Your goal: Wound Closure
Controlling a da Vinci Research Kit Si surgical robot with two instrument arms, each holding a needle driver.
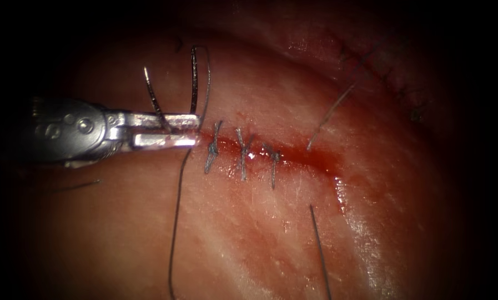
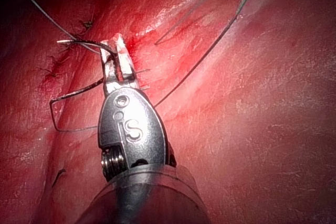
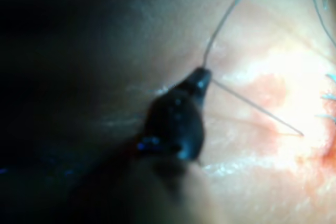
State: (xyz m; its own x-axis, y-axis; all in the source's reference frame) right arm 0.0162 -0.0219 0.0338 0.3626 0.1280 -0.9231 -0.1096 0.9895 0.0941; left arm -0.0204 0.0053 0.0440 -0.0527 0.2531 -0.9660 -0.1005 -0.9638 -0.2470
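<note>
My left tool's jaws [image 1: 195, 129] are shut on the curved needle [image 1: 154, 100] near the middle of its curve, at the left end of the cut [image 1: 307, 157]. Both needle ends stand up clear of the tissue [image 1: 249, 233]. In the left wrist view the jaws [image 2: 118, 41] grip the needle [image 2: 86, 43], its point free. Thread [image 1: 175, 222] runs from the needle's tail down the left side. Three stitches [image 1: 243, 158] cross the cut. In the right wrist view my right tool [image 3: 201, 76] is shut on thread [image 3: 226, 22].
Red fluid [image 1: 321, 162] pools at the cut's unstitched right end. One loose strand of thread [image 1: 331, 114] rises from the cut to the upper right; another [image 1: 319, 250] runs down the right side. An older row of stitches [image 1: 385, 69] lies at the upper right.
</note>
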